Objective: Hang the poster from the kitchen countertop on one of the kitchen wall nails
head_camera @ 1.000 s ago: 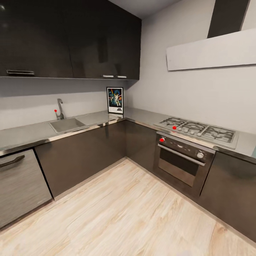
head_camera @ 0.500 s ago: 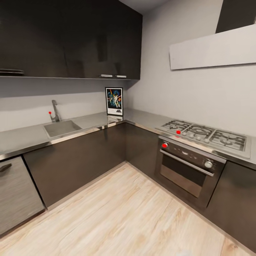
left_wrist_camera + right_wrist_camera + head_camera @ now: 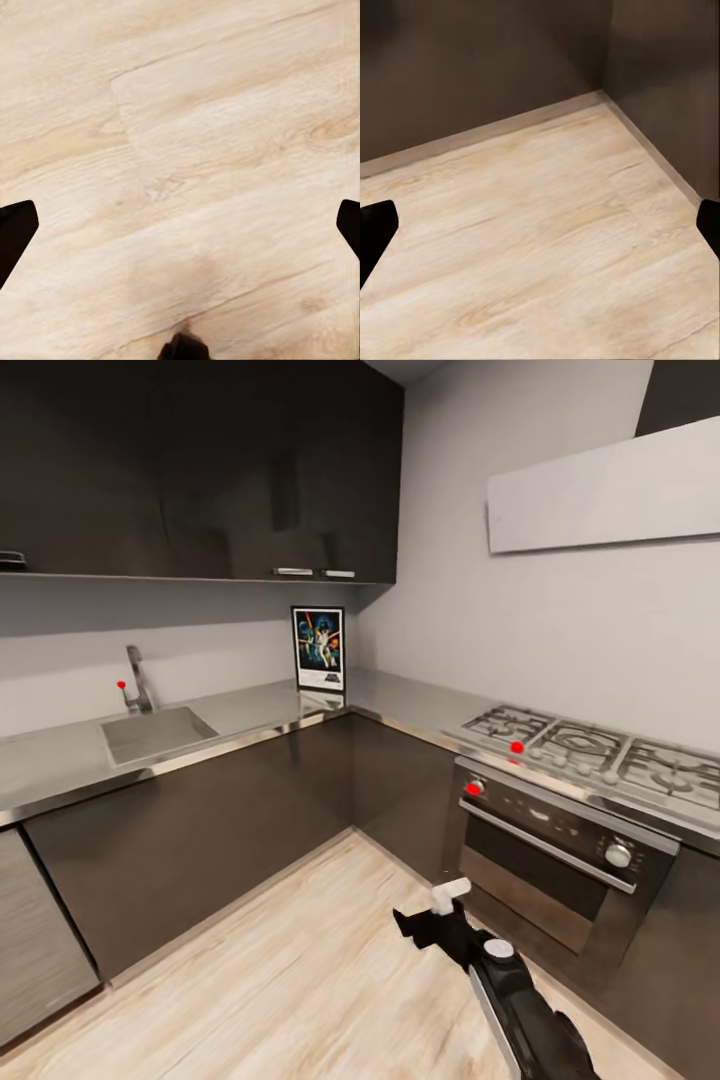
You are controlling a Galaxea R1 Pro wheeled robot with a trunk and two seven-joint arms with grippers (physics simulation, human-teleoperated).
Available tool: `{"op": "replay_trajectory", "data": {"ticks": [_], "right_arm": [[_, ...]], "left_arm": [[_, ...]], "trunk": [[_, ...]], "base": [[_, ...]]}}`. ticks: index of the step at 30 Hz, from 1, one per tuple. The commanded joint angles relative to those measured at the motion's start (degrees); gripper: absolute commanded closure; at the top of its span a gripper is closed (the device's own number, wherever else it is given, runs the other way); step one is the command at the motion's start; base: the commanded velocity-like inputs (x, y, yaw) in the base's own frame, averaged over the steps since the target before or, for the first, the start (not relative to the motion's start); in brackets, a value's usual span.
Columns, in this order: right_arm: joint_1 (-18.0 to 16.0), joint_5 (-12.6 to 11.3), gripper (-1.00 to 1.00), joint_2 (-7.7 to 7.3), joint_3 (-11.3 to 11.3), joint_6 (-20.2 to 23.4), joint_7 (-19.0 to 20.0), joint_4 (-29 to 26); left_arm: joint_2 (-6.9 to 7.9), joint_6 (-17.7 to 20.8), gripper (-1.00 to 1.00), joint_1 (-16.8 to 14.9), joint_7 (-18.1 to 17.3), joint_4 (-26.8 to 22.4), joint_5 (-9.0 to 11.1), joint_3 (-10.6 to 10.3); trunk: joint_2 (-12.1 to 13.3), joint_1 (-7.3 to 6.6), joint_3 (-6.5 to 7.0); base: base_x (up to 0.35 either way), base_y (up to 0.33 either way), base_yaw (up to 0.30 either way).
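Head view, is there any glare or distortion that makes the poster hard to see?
Head view: the poster reads clearly, small and slightly soft, standing in the corner on the glossy kitchen countertop, which mirrors it faintly; straight edges bow toward the frame's borders. Wrist views: evenly lit wood floor, no glare.

The upright framed Star Wars poster [image 3: 319, 648] is stood in the inner corner of the L-shaped silver-grey countertop [image 3: 250, 710], with the recessed sink [image 3: 157, 732] to its left and the gas hob [image 3: 590, 748] to its right, above the built-in oven [image 3: 550, 860]
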Motion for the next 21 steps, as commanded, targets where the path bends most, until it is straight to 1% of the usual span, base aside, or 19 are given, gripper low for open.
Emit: {"op": "replay_trajectory", "data": {"ticks": [1, 3, 4, 9, 10, 13, 14, 17, 19, 20, 21], "right_arm": [[-1.88, 0.32, -1.0, 0.1, -0.02, 2.05, 1.61, -0.67], [-5.31, -0.28, -1.0, 0.21, 0.05, 5.43, 3.41, -1.48], [-8.56, -1.15, -1.0, 0.28, 0.09, 8.42, 4.54, -1.95], [-15.2, -3.87, -1.0, 0.37, 0.13, 13.26, 5.85, -1.82], [-17.48, -4.5, -1.0, 0.38, 0.13, 14.56, 6.06, -1.1], [-20.69, -5.06, -1.0, 0.42, 0.15, 16.13, 6.24, 0.33], [-22.55, -5.29, -1.0, 0.45, 0.15, 16.93, 6.31, 1.35], [-25.17, -5.5, -1.0, 0.47, 0.12, 17.64, 6.37, 3.21], [-26.88, -5.57, -1.0, 0.48, 0.1, 17.91, 6.39, 4.65], [-28.57, -5.62, -1.0, 0.49, 0.1, 18.08, 6.4, 6.23], [-29.4, -5.64, -1.0, 0.49, 0.09, 18.14, 6.41, 7.06]], "left_arm": [[0.07, -0.39, -1.0, 0.02, -0.07, 0.51, 1.18, 0.36], [0.16, -1.0, -1.0, 0.02, -0.19, 1.31, 2.24, 0.91], [0.18, -1.42, -1.0, 0.02, -0.26, 1.86, 2.92, 1.27], [0.21, -1.93, -1.0, 0.02, -0.35, 2.51, 3.74, 1.74], [0.25, -2.01, -1.0, 0.02, -0.37, 2.62, 3.88, 1.83], [0.28, -2.07, -1.0, 0.02, -0.38, 2.75, 3.97, 1.9], [0.29, -2.08, -1.0, 0.02, -0.39, 2.81, 4.0, 1.93], [0.29, -2.08, -1.0, 0.02, -0.41, 3.31, 4.04, 1.96], [0.3, -2.08, -1.0, 0.02, -0.6, 4.36, 4.08, 1.97], [0.32, -2.08, -1.0, 0.02, -1.09, 5.6, 4.11, 1.97], [0.34, -2.08, -1.0, 0.02, -1.48, 6.12, 4.14, 1.98]], "trunk": [[-0.03, 0.04, -0.05], [-0.03, 0.04, -0.05], [-0.03, 0.04, -0.05], [-0.03, 0.04, -0.05], [-0.03, 0.04, -0.05], [-0.03, 0.04, -0.05], [-0.03, 0.04, -0.05], [-0.03, 0.04, -0.05], [-0.03, 0.04, -0.05], [-0.03, 0.04, -0.05], [-0.03, 0.04, -0.05]], "base": [[0.338, 0.0, 0.0], [0.338, 0.0, 0.0], [0.338, 0.0, 0.0], [0.338, 0.0, 0.0], [0.338, 0.0, 0.0], [0.338, 0.0, 0.0], [0.338, 0.0, 0.0], [0.338, 0.0, 0.0], [0.338, 0.0, 0.0], [0.338, 0.0, 0.0], [0.338, 0.0, 0.0]]}}
